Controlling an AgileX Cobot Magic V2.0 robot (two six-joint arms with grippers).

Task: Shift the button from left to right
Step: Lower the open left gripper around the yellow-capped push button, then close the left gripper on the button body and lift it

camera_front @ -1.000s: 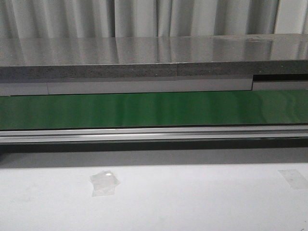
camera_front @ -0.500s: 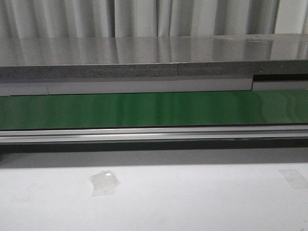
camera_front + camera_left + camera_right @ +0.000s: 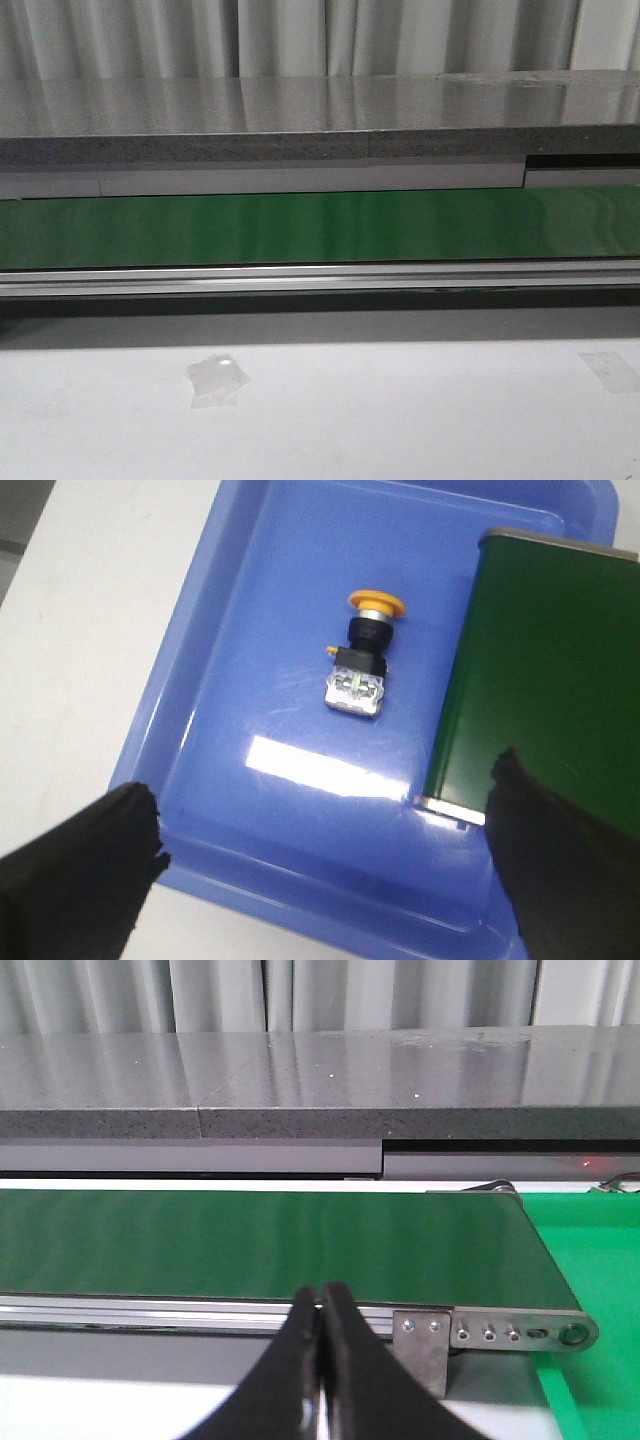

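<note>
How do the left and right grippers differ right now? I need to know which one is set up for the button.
The left gripper is open, its fingers spread wide; the right gripper is shut, fingertips pressed together. The left one hangs over the blue tray where the button lies on its side; the right one faces the green conveyor belt, no button in its view. Both have black fingers and hold nothing.
</note>
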